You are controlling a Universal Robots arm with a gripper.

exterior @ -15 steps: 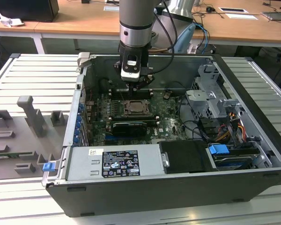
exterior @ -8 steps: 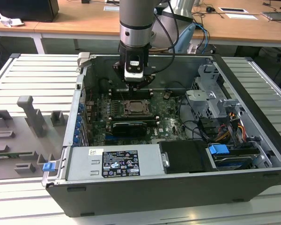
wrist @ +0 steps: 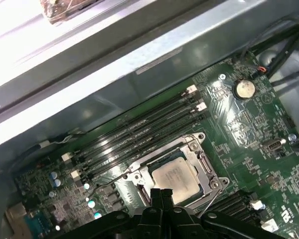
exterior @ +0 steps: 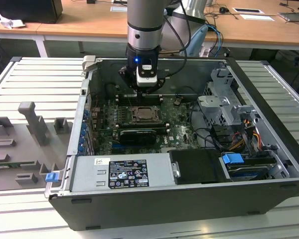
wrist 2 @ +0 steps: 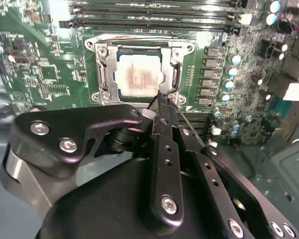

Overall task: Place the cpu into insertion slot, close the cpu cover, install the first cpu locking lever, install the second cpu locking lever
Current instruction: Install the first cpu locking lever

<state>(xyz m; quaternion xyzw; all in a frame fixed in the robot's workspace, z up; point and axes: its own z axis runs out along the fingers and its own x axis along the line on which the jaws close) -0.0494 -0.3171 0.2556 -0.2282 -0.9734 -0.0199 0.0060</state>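
Closest in the exterior view is the grey power supply box [exterior: 122, 172], sitting against the near wall of the open computer case [exterior: 189, 206]. Off to the exterior view's left, a few grey fixture blocks [exterior: 32, 122] stand on the ribbed table [exterior: 35, 79].

Moving inward we reach the green circuit board [exterior: 178, 132], and there in the middle of it is the cpu [exterior: 146, 114], lying flat in the insertion slot [wrist 2: 139, 40]. The second wrist view gives the best look: the chip's dull metal top shows through the window of the cpu cover [wrist 2: 103, 69], which lies flat down over it (no gap under that frame that I can make out). In the first wrist view a thin wire lever [wrist: 213, 198] runs beside the socket; latched or loose, I can't tell.

Now the gripper [wrist 2: 162, 99]: its 2 fingers are pinched together with nothing between them, tips poised at 1 corner of the cover. Touching the metal? Can't call it. In the exterior view it hangs just behind the socket.

Past that lie the long black memory slots [wrist 2: 154, 15], and at the very back, wooden desks [exterior: 89, 25].
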